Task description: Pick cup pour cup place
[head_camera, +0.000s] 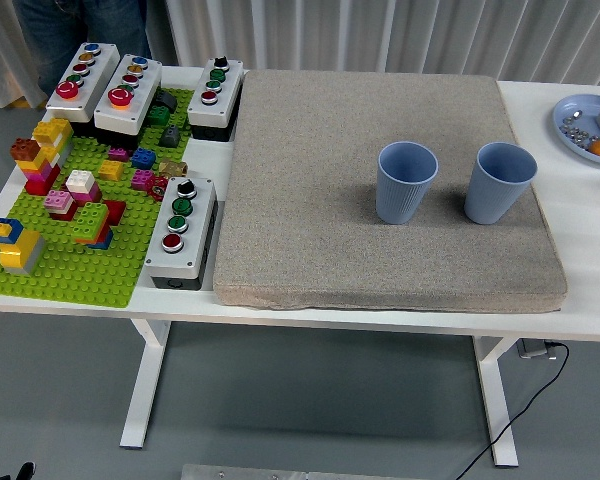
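Two blue ribbed cups stand upright on a grey-brown mat (310, 170) in the middle of the white table. The left cup (406, 182) and the right cup (500, 182) are a short gap apart, near the mat's right side. I cannot see what is inside them. Only a black tip of my left hand shows in the picture, at the bottom left corner.
A green brick baseplate (70, 270) with several coloured bricks fills the table's left end, with several grey button boxes (180, 232) around it. A blue plate (572, 132) with small items sits at the far right edge. A person in jeans (80, 25) stands at the far left.
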You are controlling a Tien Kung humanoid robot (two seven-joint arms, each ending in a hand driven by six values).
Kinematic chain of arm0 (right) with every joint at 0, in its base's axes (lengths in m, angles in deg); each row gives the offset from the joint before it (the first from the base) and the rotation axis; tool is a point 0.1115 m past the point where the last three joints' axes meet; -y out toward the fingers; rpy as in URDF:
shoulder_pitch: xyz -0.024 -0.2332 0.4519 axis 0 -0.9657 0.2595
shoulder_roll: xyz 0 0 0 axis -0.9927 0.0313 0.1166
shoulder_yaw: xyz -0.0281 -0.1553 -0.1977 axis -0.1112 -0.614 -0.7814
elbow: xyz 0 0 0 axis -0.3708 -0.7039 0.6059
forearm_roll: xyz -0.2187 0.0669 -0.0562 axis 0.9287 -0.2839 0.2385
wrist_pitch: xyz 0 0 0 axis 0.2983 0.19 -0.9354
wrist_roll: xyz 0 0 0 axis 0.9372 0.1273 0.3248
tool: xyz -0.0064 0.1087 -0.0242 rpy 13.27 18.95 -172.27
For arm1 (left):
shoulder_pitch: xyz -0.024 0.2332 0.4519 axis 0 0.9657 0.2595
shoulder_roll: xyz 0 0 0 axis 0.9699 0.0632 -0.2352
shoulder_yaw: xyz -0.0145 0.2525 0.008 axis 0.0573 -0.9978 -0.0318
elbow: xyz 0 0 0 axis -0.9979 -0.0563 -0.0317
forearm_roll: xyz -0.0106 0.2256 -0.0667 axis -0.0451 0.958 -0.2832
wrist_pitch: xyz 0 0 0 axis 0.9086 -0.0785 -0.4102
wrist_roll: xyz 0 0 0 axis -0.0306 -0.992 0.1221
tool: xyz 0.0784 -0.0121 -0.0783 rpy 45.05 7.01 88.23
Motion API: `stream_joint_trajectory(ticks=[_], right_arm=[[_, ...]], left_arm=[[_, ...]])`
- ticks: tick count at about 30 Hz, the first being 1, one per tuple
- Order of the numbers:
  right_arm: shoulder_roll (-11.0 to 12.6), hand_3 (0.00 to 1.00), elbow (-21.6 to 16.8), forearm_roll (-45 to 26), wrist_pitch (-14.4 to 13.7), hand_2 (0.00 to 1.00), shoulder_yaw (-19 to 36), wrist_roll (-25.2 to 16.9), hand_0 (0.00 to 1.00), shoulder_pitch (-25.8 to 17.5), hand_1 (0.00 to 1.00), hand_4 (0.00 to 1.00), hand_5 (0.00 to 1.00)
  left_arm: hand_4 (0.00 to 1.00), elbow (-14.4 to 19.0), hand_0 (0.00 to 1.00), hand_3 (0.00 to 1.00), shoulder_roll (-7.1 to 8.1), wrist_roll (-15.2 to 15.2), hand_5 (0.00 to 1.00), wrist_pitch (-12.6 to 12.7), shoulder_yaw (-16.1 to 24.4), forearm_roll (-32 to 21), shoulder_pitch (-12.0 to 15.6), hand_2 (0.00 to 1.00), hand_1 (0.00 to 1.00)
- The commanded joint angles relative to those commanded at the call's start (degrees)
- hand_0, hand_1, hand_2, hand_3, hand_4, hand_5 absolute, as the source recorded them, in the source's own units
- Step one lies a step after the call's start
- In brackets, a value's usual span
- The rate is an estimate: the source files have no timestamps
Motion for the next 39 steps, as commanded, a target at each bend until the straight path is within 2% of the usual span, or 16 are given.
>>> stream_joint_trajectory(ticks=[39], right_arm=[[0.3, 0.883, -0.6, 0.3, 0.3, 0.816, 1.8, 0.4, 0.914, -1.3, 0.809, 0.829, 0.386]], left_arm=[[0.473, 0.0, 0.717, 0.657, -0.38, 0.1, 0.984, 0.2, 1.3, 0.7, -0.4, 0.729, 0.654]])
